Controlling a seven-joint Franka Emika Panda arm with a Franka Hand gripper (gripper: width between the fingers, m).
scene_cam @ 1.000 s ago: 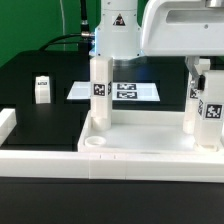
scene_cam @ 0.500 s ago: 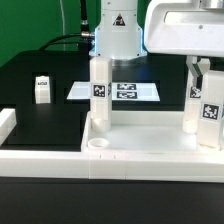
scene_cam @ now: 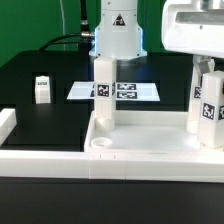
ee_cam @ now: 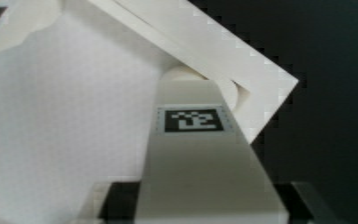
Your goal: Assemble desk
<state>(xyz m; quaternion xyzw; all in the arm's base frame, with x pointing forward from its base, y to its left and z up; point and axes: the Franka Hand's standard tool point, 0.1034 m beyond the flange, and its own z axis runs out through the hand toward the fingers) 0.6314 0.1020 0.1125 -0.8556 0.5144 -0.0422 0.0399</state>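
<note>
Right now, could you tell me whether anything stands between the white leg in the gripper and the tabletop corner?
Nothing visible does. The gripper holds the white square-post plastic leg upright at the corner of the white raised-rim tabletop; the wrist view shows only bare tabletop around its far end.

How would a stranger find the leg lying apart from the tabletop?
Start at the large white tabletop on the black table. To the exterior view's left of it, one white leg lies alone on its side. Unlike the legs upright in the tabletop, it touches no other part.
</note>
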